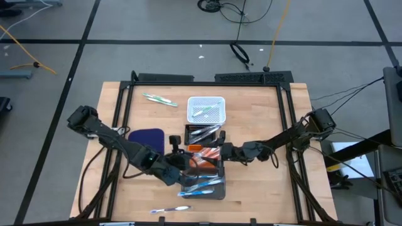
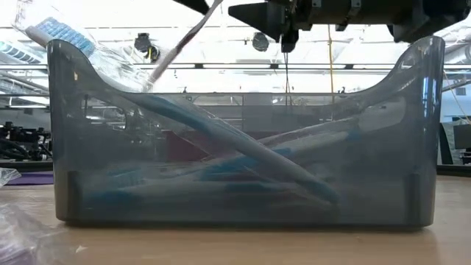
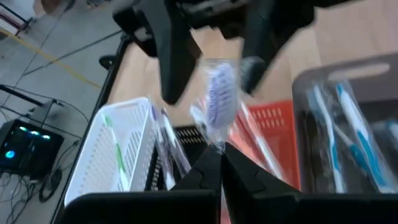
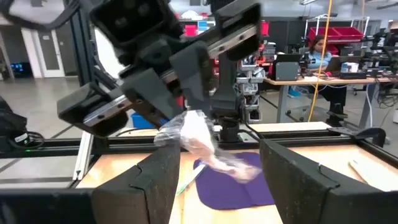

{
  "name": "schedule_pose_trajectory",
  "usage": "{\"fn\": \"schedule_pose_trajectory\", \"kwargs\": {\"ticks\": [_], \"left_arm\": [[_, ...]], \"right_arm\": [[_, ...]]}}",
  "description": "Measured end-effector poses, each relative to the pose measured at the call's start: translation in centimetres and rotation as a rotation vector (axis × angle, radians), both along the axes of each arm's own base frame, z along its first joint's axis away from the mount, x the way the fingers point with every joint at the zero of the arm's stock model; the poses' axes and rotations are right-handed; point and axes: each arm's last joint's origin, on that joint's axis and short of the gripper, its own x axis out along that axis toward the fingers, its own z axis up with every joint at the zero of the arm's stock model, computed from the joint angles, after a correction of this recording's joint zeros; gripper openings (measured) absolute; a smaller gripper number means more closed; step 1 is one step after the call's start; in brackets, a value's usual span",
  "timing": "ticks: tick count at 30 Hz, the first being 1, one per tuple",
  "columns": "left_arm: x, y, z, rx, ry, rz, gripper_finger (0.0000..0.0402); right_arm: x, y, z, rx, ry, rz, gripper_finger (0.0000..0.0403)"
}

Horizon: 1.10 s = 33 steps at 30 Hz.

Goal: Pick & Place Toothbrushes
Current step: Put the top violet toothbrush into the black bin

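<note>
A wrapped toothbrush with purple bristles (image 3: 219, 93) is in my left gripper (image 3: 217, 155), which is shut on it above the orange tray (image 1: 202, 158). My right gripper (image 4: 217, 177) faces it, open; its fingers stand on either side of the brush's head (image 4: 198, 138), and I cannot tell whether they touch it. Blue toothbrushes (image 2: 243, 158) lie crossed in the grey see-through tray (image 2: 427, 132). A green one lies in the white basket (image 1: 205, 108). Loose brushes lie flat on the table near its far edge (image 1: 160, 99) and near edge (image 1: 169, 209). My left gripper pinches the wrapped toothbrush between its two fingertips, close to the bristles (image 3: 216, 144). The brush sticks out beyond the fingers, toward my right gripper. It is lifted clear of the trays.
Four trays stand in a row down the table's middle: white basket, black tray (image 1: 204, 133), orange tray, grey tray (image 1: 204, 185). A dark blue mat (image 1: 146, 137) lies left of them. A black frame (image 1: 125, 94) borders the table. A person sits at a desk (image 4: 318, 46) in the room.
</note>
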Motion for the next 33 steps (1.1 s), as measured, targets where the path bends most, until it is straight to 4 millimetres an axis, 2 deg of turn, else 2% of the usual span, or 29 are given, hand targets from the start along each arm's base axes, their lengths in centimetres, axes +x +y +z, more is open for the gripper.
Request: {"fn": "schedule_pose_trajectory", "kwargs": {"ticks": [10, 13, 16, 21, 33], "left_arm": [[0.88, 0.46, 0.59, -0.016, -0.07, 0.003, 0.0002], [0.89, 0.46, 0.61, -0.017, -0.072, 0.003, 0.0001], [0.9, 0.45, 0.61, -0.02, -0.073, 0.005, 0.0002], [0.89, 0.46, 0.59, -0.022, -0.072, 0.005, 0.0002], [0.88, 0.46, 0.59, -0.028, -0.074, 0.009, 0.0012]], "right_arm": [[0.34, 0.11, 0.57, -0.006, -0.012, -0.005, 0.0211], [0.34, 0.03, 0.61, -0.001, -0.014, -0.031, 0.0197], [0.33, 0.0, 0.71, 0.011, -0.026, -0.03, 0.0153], [0.32, 0.06, 0.77, 0.004, -0.031, -0.023, 0.0038], [0.32, 0.06, 0.74, -0.008, -0.028, -0.024, 0.0035]]}}
